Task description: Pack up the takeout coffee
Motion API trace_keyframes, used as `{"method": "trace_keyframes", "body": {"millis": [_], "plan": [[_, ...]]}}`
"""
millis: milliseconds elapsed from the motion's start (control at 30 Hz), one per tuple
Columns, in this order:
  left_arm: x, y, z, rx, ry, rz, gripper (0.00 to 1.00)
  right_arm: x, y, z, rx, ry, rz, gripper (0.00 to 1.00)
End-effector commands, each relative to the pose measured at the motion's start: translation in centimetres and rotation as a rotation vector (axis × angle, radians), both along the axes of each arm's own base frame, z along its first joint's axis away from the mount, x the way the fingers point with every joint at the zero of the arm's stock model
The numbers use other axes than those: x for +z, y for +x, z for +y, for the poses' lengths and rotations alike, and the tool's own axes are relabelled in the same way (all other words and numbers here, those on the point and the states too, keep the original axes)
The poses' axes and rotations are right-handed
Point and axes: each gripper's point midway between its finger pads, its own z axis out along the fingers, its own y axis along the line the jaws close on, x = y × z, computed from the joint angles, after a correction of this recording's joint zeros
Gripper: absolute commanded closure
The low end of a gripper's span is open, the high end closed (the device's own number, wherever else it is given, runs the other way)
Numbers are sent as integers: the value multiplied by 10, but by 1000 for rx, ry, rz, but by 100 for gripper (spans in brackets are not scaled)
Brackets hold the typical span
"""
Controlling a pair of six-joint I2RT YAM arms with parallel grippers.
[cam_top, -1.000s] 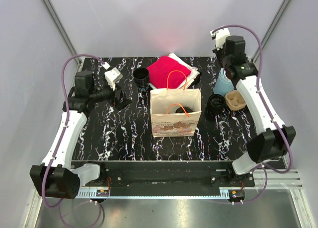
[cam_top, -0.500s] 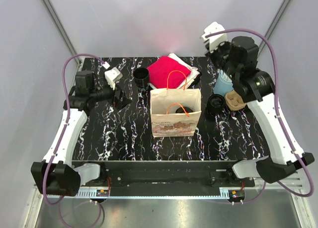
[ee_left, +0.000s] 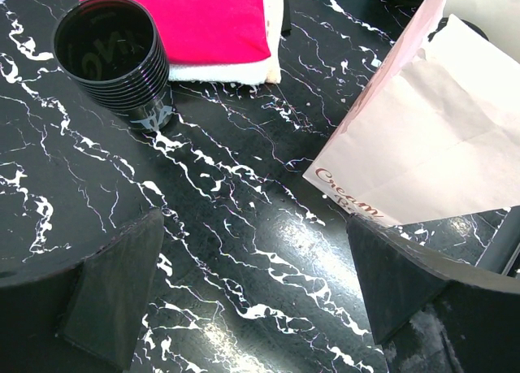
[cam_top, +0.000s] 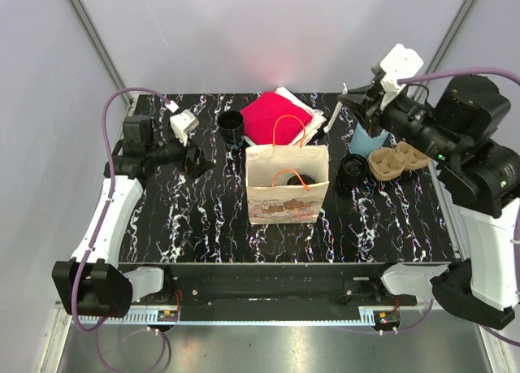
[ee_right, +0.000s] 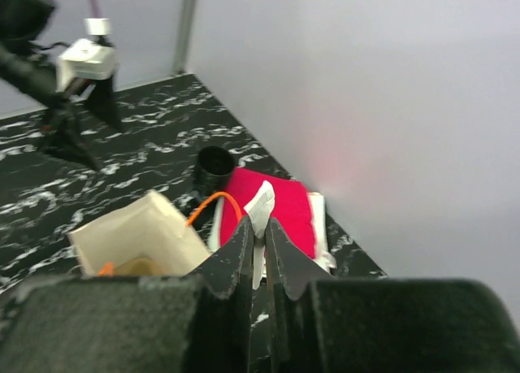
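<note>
Pinching a thin white slip (ee_right: 262,202) in the nearly closed right gripper (ee_right: 258,225), high over the table's (cam_top: 203,219) far right corner, near the red napkins (cam_top: 276,117) and not yet above the paper bag (cam_top: 288,182), with the left gripper (ee_left: 256,275) spread wide and empty over the left side. Sticking out past the fingertips, long axis crosswise to them, free end aimed down and left toward the napkins. Risking a drop from so slim an edge-grip, or a snag on the bag's mouth that tips it over.
</note>
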Motion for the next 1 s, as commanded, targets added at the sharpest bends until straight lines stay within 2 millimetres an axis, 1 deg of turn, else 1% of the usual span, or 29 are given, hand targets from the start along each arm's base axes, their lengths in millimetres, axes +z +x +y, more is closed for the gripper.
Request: {"method": "trace_keyframes", "body": {"millis": [0,67,100,167,200,233,267,300,367,400,467,500,567,800,867,900,967], "plan": [[8,5,0,-18,-8,-46,1,-21,-27,27,196,11,128,86],[7,4,-1,-19,-9,-42,1,-32,-25,34,218,-8,157,86],[7,5,0,-15,-9,-42,1,-41,-20,39,221,-31,181,86],[7,5,0,-15,-9,-40,1,-54,-15,45,223,-65,207,86],[6,5,-1,-18,-10,-38,1,-58,-16,53,243,-82,210,87],[5,5,0,-14,-10,-32,1,-67,-11,57,237,-96,226,86],[5,6,0,-15,-8,-34,1,-69,-8,62,243,-103,217,86],[4,6,-1,-16,-10,-28,1,-75,-9,69,253,-115,227,87],[4,6,0,-15,-9,-27,1,-85,-1,79,247,-146,235,86],[4,6,0,-15,-9,-27,1,-89,-2,85,258,-159,241,86],[4,6,0,-15,-9,-29,1,-94,5,92,252,-175,233,87],[4,6,0,-15,-10,-29,1,-101,4,97,263,-187,240,87],[5,5,0,-17,-12,-29,1,-108,11,106,264,-208,231,87],[5,5,0,-21,-15,-32,1,-156,25,134,274,-331,226,86],[6,5,0,-20,-14,-32,1,-165,29,143,284,-362,212,86],[5,5,0,-19,-16,-29,1,-172,29,146,290,-378,216,87],[5,5,0,-20,-16,-29,1,-179,32,154,303,-394,205,88]]}}
